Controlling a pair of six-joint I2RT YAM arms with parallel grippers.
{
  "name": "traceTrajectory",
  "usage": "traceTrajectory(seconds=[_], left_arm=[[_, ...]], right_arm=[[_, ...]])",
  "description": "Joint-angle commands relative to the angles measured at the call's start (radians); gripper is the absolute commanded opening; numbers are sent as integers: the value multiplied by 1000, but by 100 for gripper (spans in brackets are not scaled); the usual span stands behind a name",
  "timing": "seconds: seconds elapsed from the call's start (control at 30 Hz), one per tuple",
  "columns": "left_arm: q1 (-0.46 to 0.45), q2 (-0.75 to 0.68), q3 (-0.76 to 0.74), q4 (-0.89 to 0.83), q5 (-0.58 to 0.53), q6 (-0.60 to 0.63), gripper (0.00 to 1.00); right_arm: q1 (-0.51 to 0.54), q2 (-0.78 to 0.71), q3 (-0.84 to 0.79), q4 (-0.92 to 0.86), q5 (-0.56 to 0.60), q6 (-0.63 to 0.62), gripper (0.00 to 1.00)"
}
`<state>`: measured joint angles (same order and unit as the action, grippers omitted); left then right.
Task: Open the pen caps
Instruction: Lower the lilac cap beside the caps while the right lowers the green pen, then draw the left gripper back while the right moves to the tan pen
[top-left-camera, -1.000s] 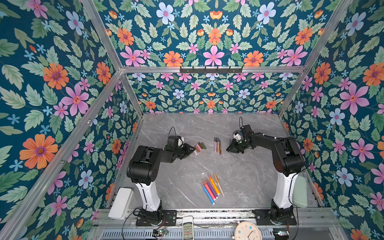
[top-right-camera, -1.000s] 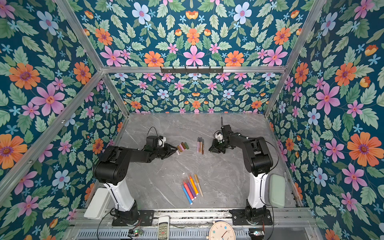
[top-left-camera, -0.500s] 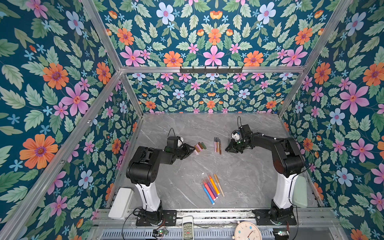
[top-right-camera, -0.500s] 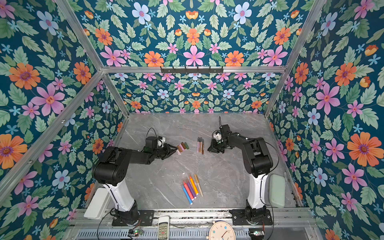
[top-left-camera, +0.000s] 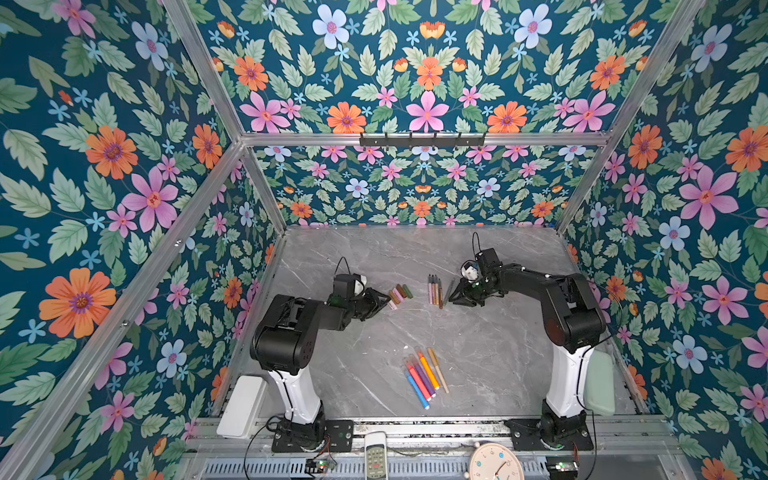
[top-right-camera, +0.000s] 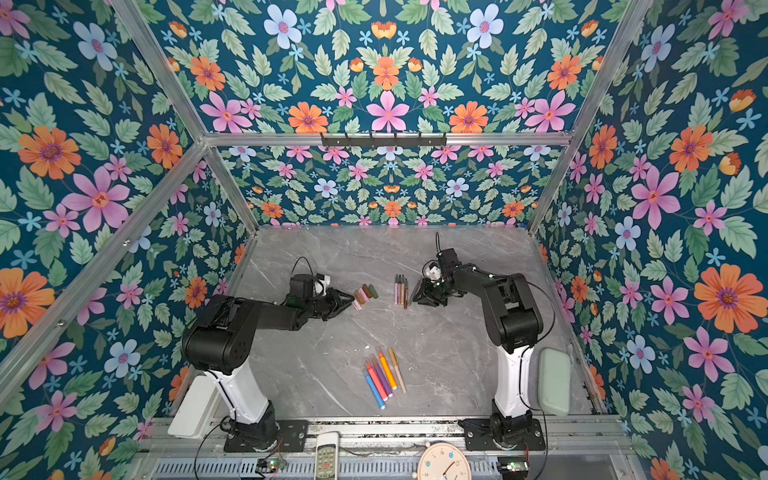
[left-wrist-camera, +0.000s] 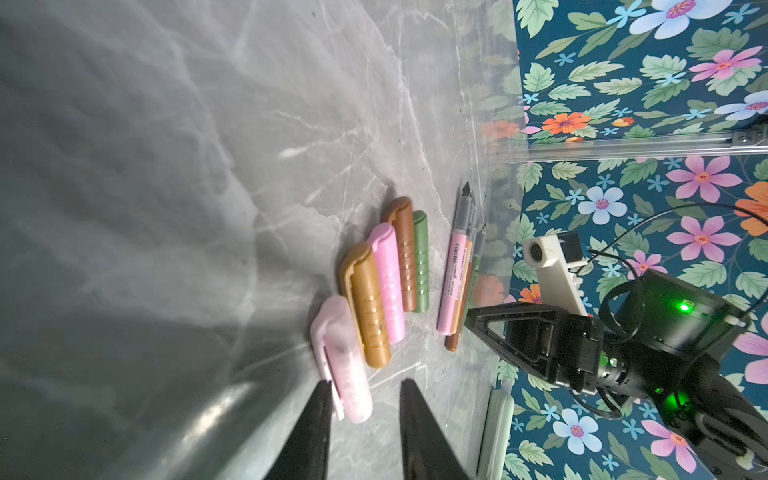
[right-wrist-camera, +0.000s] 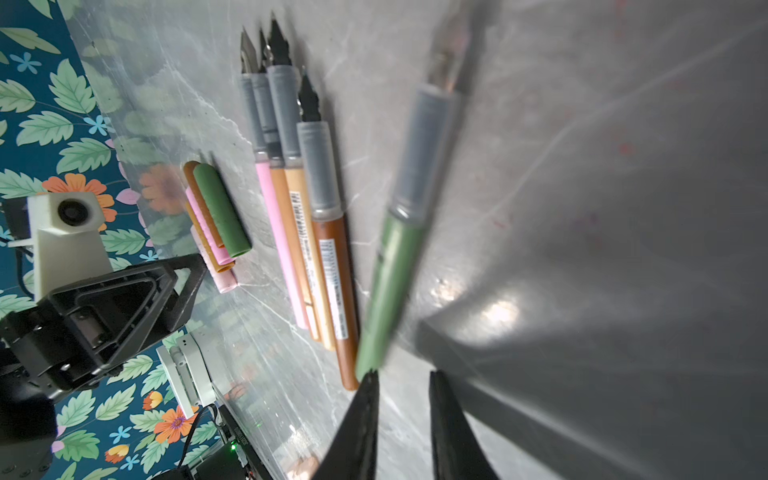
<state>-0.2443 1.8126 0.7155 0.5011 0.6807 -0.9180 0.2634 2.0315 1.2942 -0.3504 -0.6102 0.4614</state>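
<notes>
Right gripper (right-wrist-camera: 402, 376) is released, with the uncapped green pen (right-wrist-camera: 399, 249) loose at one fingertip; left gripper (left-wrist-camera: 365, 382) is also released, pale pink cap (left-wrist-camera: 343, 361) lying against one finger. Five pen caps (top-left-camera: 400, 294) are off, in a row at 11 o'clock of the table (top-left-camera: 498, 353), and five bare pens (top-left-camera: 435, 286) lie at 12. Roughly halfway by my read: five capped pens (top-left-camera: 424, 374) wait at 6 o'clock.
</notes>
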Motion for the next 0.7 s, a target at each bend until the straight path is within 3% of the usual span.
traceTrajectory(seconds=[0.0, 0.4, 0.53, 0.67], left_arm=[[0, -30, -16, 30, 13, 4, 31], [1, -273, -225, -48, -65, 159, 30], [-1, -369, -356, 36, -85, 173, 30], [-4, -504, -442, 103, -81, 163, 30]], right_arm=[[1, 3, 7, -27, 7, -17, 24], [0, -20, -10, -32, 61, 6, 24], [1, -103, -96, 10, 142, 35, 23], [27, -272, -283, 90, 247, 118, 23]])
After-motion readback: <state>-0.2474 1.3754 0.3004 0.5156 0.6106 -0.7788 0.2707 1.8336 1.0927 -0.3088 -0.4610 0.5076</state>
